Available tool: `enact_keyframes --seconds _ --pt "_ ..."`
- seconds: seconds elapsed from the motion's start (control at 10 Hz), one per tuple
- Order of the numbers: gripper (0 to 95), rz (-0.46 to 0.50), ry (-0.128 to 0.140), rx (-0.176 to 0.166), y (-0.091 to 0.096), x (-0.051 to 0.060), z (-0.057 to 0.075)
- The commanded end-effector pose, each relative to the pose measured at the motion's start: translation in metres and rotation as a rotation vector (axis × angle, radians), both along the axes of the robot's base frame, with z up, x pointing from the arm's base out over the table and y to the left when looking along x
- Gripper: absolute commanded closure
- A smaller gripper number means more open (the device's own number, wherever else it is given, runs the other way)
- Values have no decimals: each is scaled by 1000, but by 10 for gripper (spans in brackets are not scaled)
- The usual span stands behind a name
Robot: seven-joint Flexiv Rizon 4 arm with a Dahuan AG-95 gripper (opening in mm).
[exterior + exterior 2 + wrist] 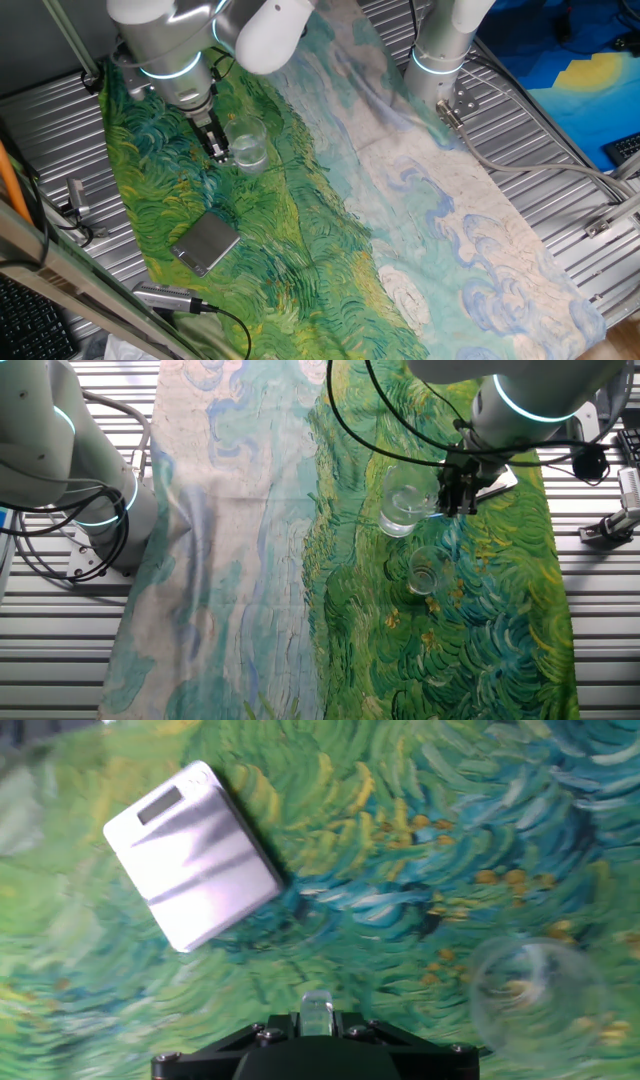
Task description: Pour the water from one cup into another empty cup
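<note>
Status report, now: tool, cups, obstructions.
Tool shut on held cup, lifted above cloth. Empty cup stands just below. Grey block off to the side, not obstructing.

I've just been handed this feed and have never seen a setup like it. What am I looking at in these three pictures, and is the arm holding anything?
This is a pair of robot arms, one of them working with a two-finger gripper over a table covered by a painted cloth. Two pictures come from fixed cameras on different sides of the table. The third comes from a camera on the hand, looking down past the fingers.

The gripper is shut on the handle of a clear glass cup, which it holds above the cloth. There seems to be some water in it, though that is hard to see. A second glass cup stands on the cloth just below, apart from the first. It also shows at the lower right of the hand view. A grey flat square block lies nearby; its small window suggests a scale.
</note>
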State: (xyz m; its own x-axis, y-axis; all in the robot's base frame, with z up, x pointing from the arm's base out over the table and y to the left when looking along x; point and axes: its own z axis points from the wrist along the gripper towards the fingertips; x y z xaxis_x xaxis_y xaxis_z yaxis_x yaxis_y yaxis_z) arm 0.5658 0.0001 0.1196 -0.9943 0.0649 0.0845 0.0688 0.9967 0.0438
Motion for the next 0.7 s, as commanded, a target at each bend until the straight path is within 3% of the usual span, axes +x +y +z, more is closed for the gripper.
enact_keyframes --seconds 0.1,0.7 --pt "950 -2 -2 10 0 -1 1" --pt "950 -7 1 15 1 -2 1"
